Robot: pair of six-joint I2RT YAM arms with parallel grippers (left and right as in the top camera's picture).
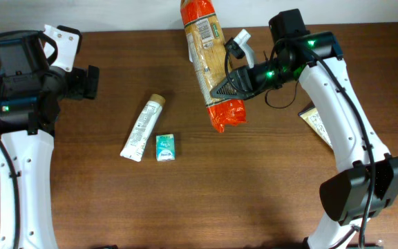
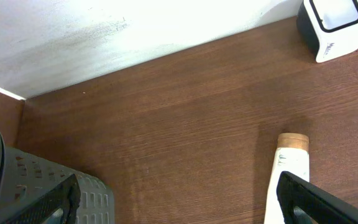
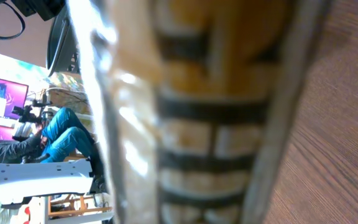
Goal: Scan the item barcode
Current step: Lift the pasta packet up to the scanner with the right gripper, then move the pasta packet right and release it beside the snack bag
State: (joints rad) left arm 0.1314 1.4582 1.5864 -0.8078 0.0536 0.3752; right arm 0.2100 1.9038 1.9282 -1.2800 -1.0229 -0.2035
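Right tool (image 1: 221,88) clamped narrow on an orange snack bag (image 1: 209,55), held above the wooden counter (image 1: 254,187) near its far edge. Left tool (image 1: 90,81) stands wide and holds nothing, at the counter's left. A white tube (image 1: 142,128) and small green pack (image 1: 165,147) lie side by side between the arms

The right gripper (image 1: 225,88) clamped the snack packet (image 1: 209,62) over the table (image 1: 254,180)'s far edge; the left gripper (image 1: 90,81) hovered, jaws spread, over its left end.
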